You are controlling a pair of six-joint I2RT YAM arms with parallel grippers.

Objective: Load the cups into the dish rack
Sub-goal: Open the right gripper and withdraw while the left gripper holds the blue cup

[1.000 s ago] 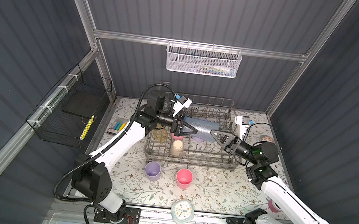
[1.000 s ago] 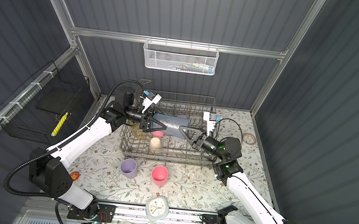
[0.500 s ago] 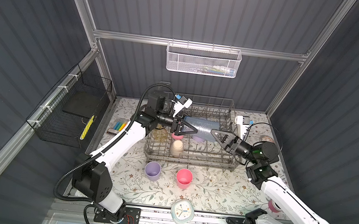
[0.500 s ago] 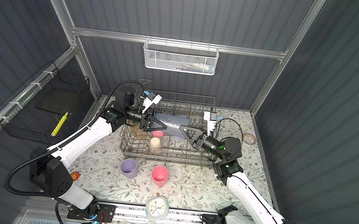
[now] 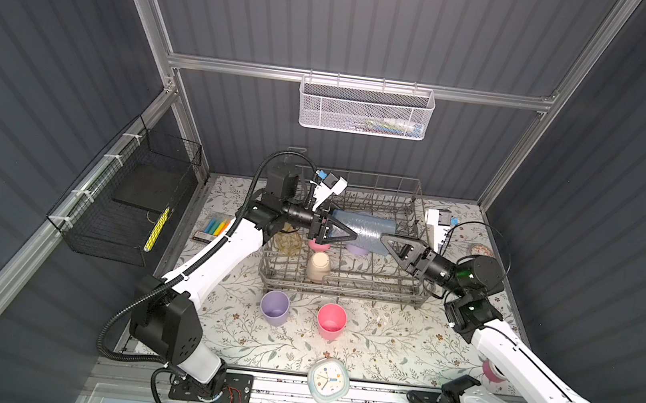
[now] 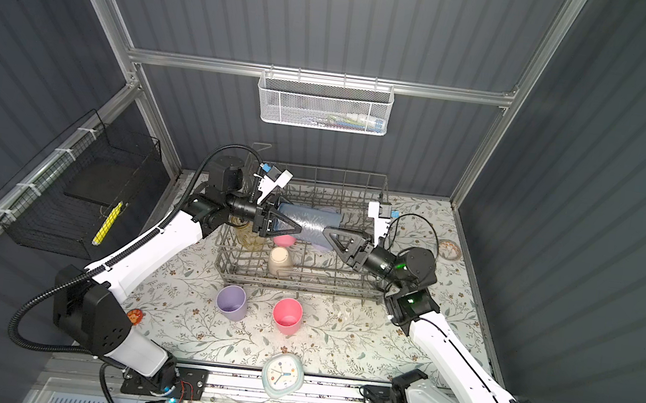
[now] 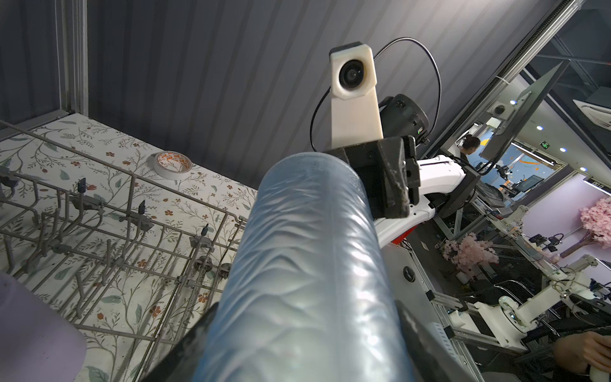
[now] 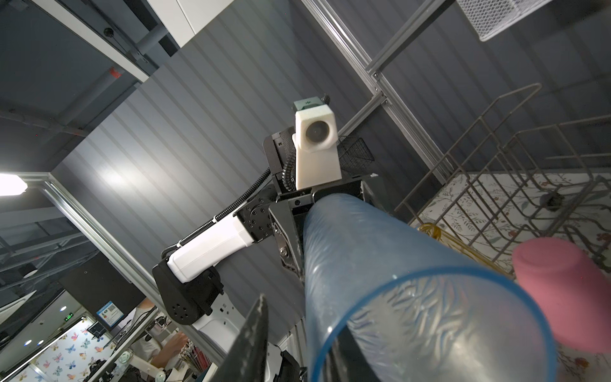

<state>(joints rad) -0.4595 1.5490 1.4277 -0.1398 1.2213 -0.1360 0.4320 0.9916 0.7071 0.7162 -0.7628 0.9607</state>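
Observation:
A tall translucent blue cup (image 5: 365, 233) (image 6: 306, 222) lies level above the grey wire dish rack (image 5: 343, 294) (image 6: 294, 285). My left gripper (image 5: 352, 236) (image 7: 304, 347) is shut on its closed end, one finger on each side. At the cup's mouth (image 8: 429, 314) my right gripper (image 5: 384, 240) (image 8: 297, 340) stands open: one finger reaches inside the cup and the other hangs clear of the wall. In the rack sit a beige cup (image 5: 318, 266), a pink cup (image 5: 318, 246), a lilac cup (image 5: 357, 250) and a yellowish glass (image 5: 287, 241). On the mat in front stand a lilac cup (image 5: 274, 308) and a pink cup (image 5: 331, 321).
A clock (image 5: 328, 380) lies at the front edge and a tape roll (image 5: 480, 250) right of the rack. Markers (image 5: 217, 226) lie left of it. A black wire basket (image 5: 124, 203) hangs on the left wall, a white mesh basket (image 5: 366, 109) on the back wall.
My left gripper has closed round the blue cup's closed end. My right gripper, which was pinching the rim, has opened its jaws. Neither arm has shifted much.

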